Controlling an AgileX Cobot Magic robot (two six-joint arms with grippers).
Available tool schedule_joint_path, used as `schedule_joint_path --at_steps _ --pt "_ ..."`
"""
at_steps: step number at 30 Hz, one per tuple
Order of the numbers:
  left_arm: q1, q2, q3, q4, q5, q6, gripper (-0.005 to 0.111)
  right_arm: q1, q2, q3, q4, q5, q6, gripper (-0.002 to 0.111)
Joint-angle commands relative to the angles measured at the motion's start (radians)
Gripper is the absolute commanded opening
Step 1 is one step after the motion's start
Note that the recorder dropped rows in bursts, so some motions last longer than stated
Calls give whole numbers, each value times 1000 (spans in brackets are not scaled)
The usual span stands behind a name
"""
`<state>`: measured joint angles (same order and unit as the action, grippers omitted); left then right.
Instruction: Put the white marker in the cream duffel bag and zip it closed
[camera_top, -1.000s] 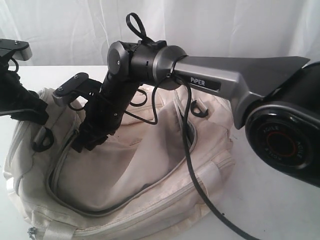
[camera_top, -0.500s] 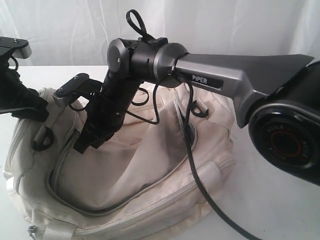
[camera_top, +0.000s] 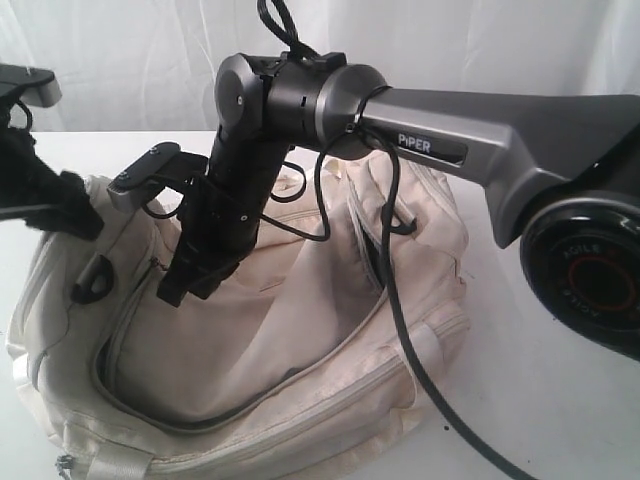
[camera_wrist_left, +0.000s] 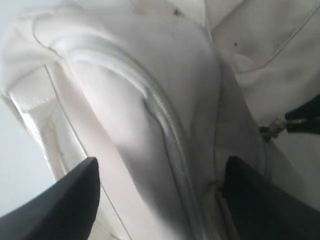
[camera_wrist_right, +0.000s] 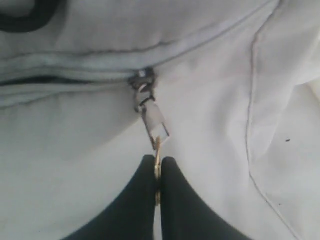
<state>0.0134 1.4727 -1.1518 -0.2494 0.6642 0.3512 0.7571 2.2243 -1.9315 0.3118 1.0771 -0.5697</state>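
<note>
Closest to the exterior camera, at its right edge, sat the right arm's round black joint housing with a red ring. From it a grey metal link ran leftward over the scene, and a loose black cable hung from the link across the large soft cream duffel bag.

The bag lay on a plain white tabletop. Its main opening gaped, the grey zipper track curving around the near side. Whether the white marker lay inside could not be told; no view showed it.

Above the bag's left part the right gripper pointed down, its two black fingers pressed fully together on a small brass ring. The ring hung from a grey metal zipper pull, whose slider sat at the zipper seam.

Farther left, the left gripper hovered at the bag's end with its dark fingers spread wide and gripping nothing; a bulge of cream fabric lay between them. A shiny cream webbing handle lay just beside one finger, and a black strap ring hung on that end.

Behind everything, a white pleated curtain closed off the room.
</note>
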Motion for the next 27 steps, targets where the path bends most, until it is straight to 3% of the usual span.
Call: schedule_joint_path --at_steps 1,5,10,22,25,27 --pt "3 -28 -74 -3 -136 -6 72 1 -12 -1 6 34 -10 0" --pt "3 74 -80 -69 -196 -15 73 1 -12 -1 8 65 -10 0" --pt "3 179 -140 -129 -21 30 73 1 -12 -1 8 79 -8 0" --pt "3 273 -216 -155 114 33 72 4 -12 -1 11 66 -2 0" --pt "3 283 -216 -146 81 -2 65 4 -12 -1 10 60 -2 0" --pt "3 283 -216 -116 53 -30 47 4 -17 -1 10 58 -2 0"
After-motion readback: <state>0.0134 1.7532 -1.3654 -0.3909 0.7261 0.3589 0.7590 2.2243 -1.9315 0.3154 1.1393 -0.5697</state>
